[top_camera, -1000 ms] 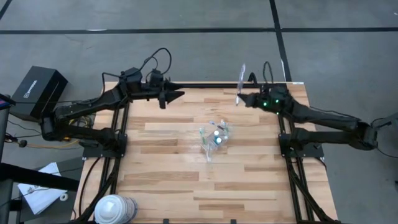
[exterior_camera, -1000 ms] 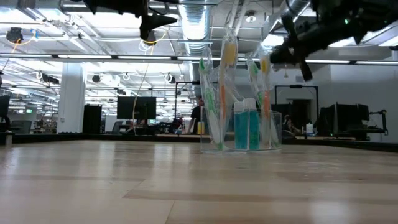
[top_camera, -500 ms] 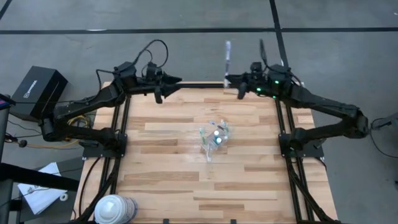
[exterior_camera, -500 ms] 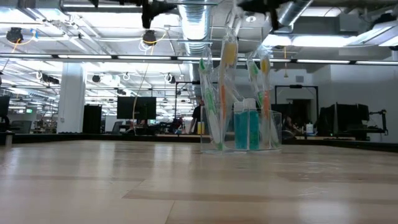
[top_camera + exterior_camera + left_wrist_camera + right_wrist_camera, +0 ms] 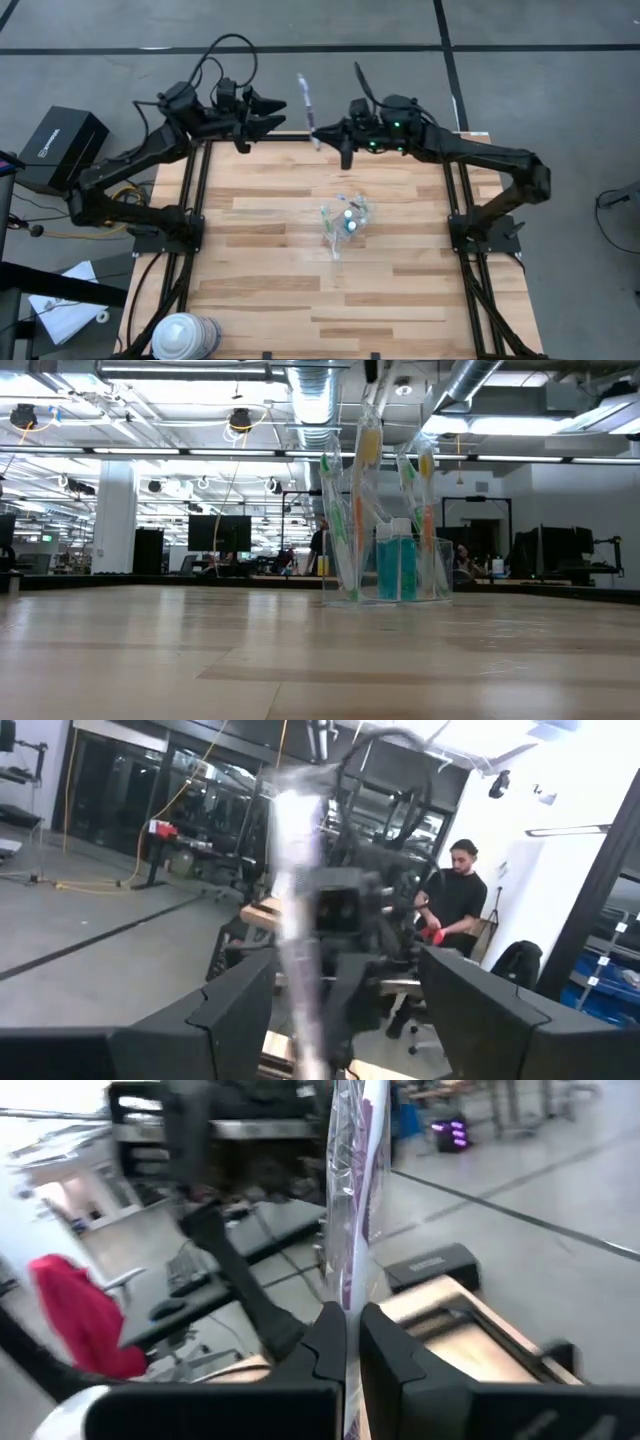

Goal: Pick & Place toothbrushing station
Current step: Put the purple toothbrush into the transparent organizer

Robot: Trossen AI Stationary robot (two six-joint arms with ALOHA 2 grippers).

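From above, we saw the table (image 5: 400,290) with the clear cup (image 5: 343,222) standing near its middle, toothbrushes (image 5: 335,240) and the blue tube (image 5: 349,220) packed inside it. Bare wood lay open on every side of the cup, out to all four edges. Both arms were raised over the far edge. The right gripper (image 5: 318,131) had its jaws pressed together on a wrapped toothbrush (image 5: 305,97), which stuck out past the far edge over the grey floor. The left gripper (image 5: 277,112) hung just beside it, jaws spread and holding nothing, apart from the toothbrush. A black box (image 5: 60,147) sat on the floor off the table's left side, and a white-and-blue roll (image 5: 183,335) stood by the near left corner.

At table height, we saw the cup (image 5: 390,565) standing upright on the wood, the tube (image 5: 397,565) upright inside among the leaning toothbrushes (image 5: 352,510), with empty tabletop stretching to both sides.

Through the left wrist camera, we saw the wrapped toothbrush (image 5: 300,920) blurred between the spread fingers (image 5: 480,1010), with the right arm behind it and a person (image 5: 455,900) in the room beyond.

Through the right wrist camera, we saw the fingers (image 5: 385,1345) pinching the wrapped toothbrush (image 5: 358,1190) at its lower end, with the toothbrush standing up from them.
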